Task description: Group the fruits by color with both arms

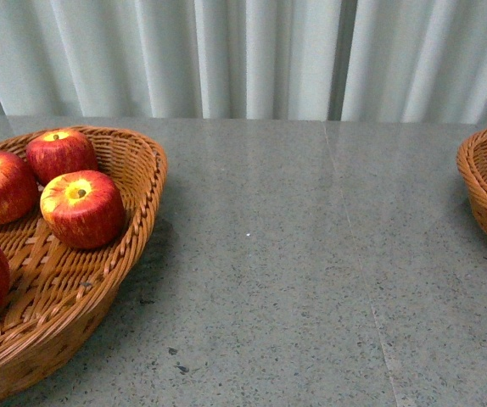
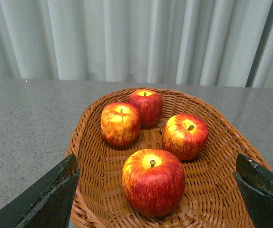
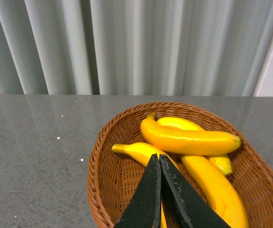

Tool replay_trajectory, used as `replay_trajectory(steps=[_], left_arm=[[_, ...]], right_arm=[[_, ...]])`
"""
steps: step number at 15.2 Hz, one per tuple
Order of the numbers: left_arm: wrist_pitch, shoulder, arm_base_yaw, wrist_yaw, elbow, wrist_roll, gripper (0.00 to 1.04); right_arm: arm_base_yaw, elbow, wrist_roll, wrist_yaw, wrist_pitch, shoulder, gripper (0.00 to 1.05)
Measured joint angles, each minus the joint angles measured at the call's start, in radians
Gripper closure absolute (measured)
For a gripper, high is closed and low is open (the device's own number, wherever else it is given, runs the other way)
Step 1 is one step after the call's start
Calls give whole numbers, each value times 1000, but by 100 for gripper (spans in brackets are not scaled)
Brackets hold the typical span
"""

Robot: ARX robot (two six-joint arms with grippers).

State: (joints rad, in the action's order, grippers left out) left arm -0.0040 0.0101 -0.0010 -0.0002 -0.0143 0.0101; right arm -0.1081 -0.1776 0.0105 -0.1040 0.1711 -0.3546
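Several glossy red apples lie in a wicker basket at the table's left; the left wrist view shows them too, the nearest apple in front. My left gripper is open, its black fingers spread wide on either side above that basket, holding nothing. Several yellow bananas lie in a second wicker basket at the table's right edge. My right gripper is shut and empty, its tips above the bananas. Neither arm shows in the front view.
The grey speckled table stretches between the two baskets. A pale pleated curtain hangs behind the table's far edge.
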Motion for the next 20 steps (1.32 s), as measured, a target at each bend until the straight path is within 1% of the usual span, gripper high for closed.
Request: replay_trajectory(steps=[1,2,3,9,10,11,18,19,20], left_arm=[[0,0,0,0,0,0,7],[0,0,0,1,0,0,7],[0,0,0,0,0,0,7],[0,0,0,0,0,0,7],[0,0,0,0,0,0,7],[-1,0,0,0,0,0,7],[0,0,0,0,0,0,7],[0,0,0,0,0,0,7],[0,0,0,0,0,0,7]], right_arm=[[88,26,0,87,0,27,103],[116,44,0,85,-1,48,103],[108,68,0,103,-5,79,103],[108,125,0,103,-50,173,103],[108,127,0,101,-159,249,103],[108,142,0,103,-182,320,103],[108,164,-3,104,-175,350,103],[108,164,-2,104,-175,350,100],[108,164,-3,104,-175,350,87]])
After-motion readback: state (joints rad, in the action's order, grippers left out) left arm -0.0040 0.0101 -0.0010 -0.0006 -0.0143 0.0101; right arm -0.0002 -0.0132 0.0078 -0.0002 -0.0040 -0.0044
